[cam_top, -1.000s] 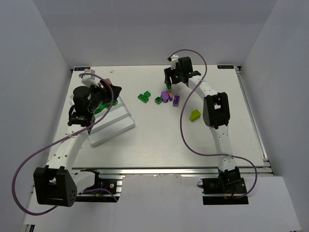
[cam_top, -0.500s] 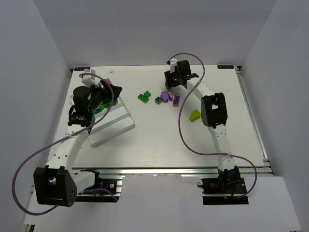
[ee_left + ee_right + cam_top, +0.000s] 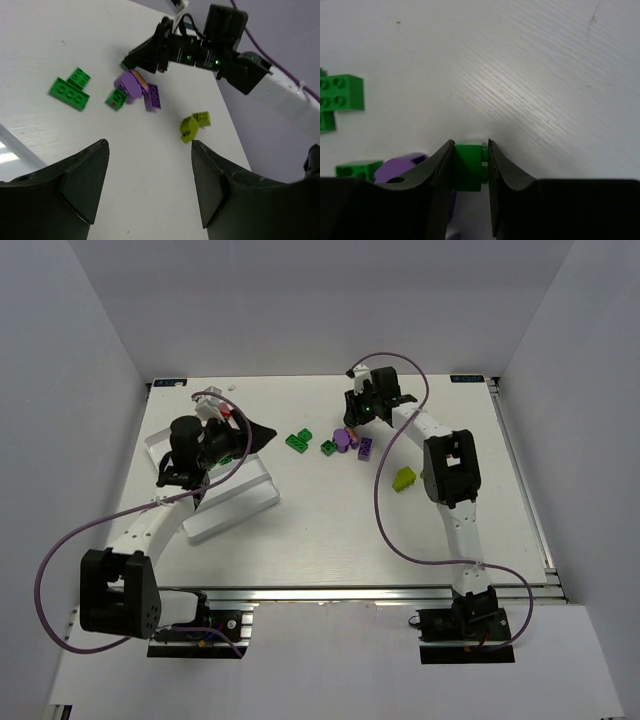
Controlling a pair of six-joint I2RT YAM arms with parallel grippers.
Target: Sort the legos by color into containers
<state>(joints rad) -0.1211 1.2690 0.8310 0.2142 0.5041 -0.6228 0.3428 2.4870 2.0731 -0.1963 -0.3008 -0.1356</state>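
Observation:
My right gripper (image 3: 471,145) is shut on a small green brick (image 3: 468,167), close over the table at the far middle (image 3: 352,422). Just beside it lie a purple rounded piece (image 3: 343,439), a purple brick (image 3: 366,447) and three green bricks (image 3: 297,439) (image 3: 329,447). A yellow-green brick (image 3: 404,477) lies apart to the right. My left gripper (image 3: 148,145) is open and empty. It hovers at the far right corner of the white ridged tray (image 3: 240,498) and points at the loose bricks (image 3: 70,89). The tray's contents are hidden by the left arm.
White walls enclose the table on three sides. A purple cable loops from each arm. The right arm (image 3: 260,80) crosses the far side of the left wrist view. A metal rail runs along the near table edge (image 3: 350,590).
My left arm has moved a little toward the right and the table's middle. My right gripper has shifted only slightly near the brick cluster.

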